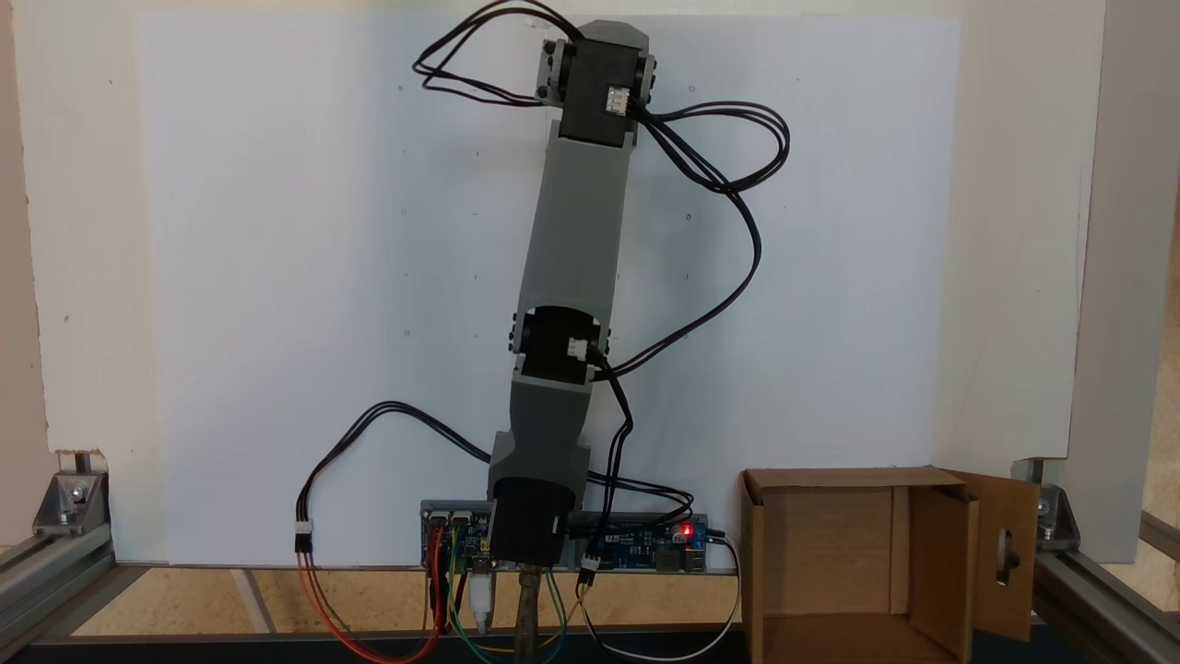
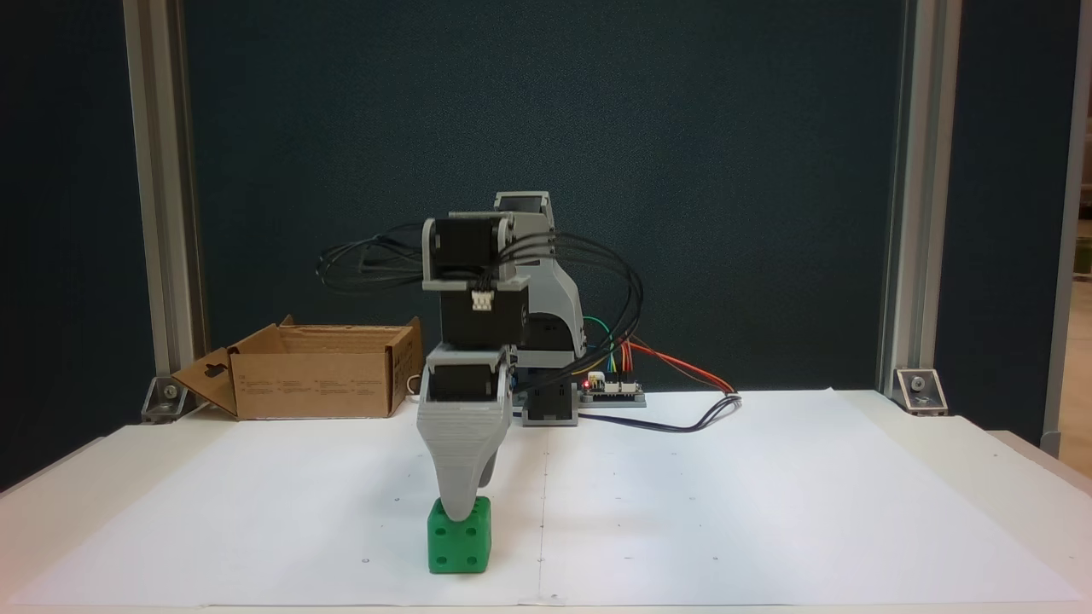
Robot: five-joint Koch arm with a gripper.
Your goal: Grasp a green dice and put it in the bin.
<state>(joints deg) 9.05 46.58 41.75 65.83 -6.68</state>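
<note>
Pincer (image 2: pixel 465 510) atop green dice (image 2: pixel 459 539)

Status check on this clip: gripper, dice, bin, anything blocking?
Gripper down on the green dice, jaw state unclear. Dice on the paper. Bin open, back left in this fixed view. Nothing between them.

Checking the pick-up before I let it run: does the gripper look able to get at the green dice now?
Probably yes: the gripper is right at the top of the green dice, with bare paper around it. Whether the jaws straddle it cannot be told.

One view overhead, another low frontal facing the arm (image 2: pixel 499 290); bin (image 1: pixel 830 563) shared.
</note>
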